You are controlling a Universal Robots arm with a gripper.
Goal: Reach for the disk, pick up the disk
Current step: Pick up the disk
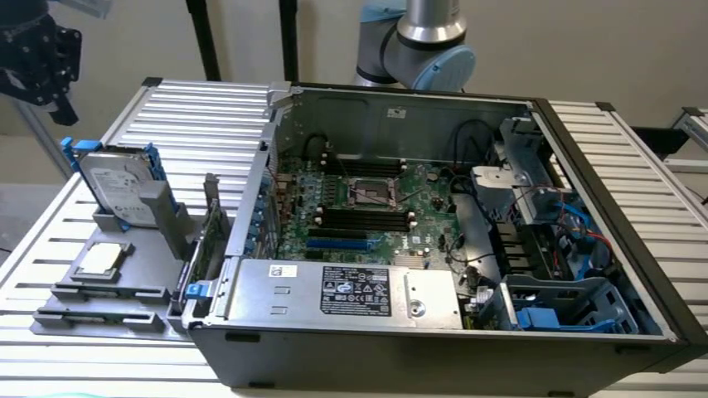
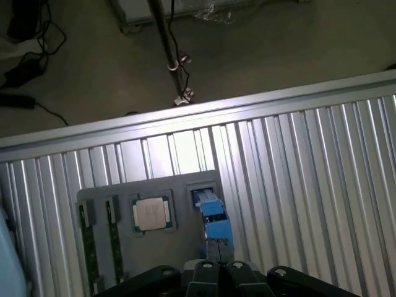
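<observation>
The disk (image 1: 114, 187) is a grey hard drive with a white label and blue rails. It stands on edge in a grey holder (image 1: 105, 290) on the ribbed table at the exterior view's left. My black gripper (image 1: 61, 108) hangs well above it, apart from it. In the wrist view the disk (image 2: 213, 218) shows end-on as a blue piece in the holder (image 2: 185, 185). My gripper (image 2: 219, 255) sits right over it with both fingers pressed together and nothing between them.
A small silver chip (image 1: 98, 259) lies flat in the holder beside the disk. An open computer case (image 1: 443, 224) with its motherboard and a silver power supply (image 1: 343, 290) takes up the middle. Ribbed table top (image 2: 309, 173) stretches around the holder, and its edge drops to a floor with cables.
</observation>
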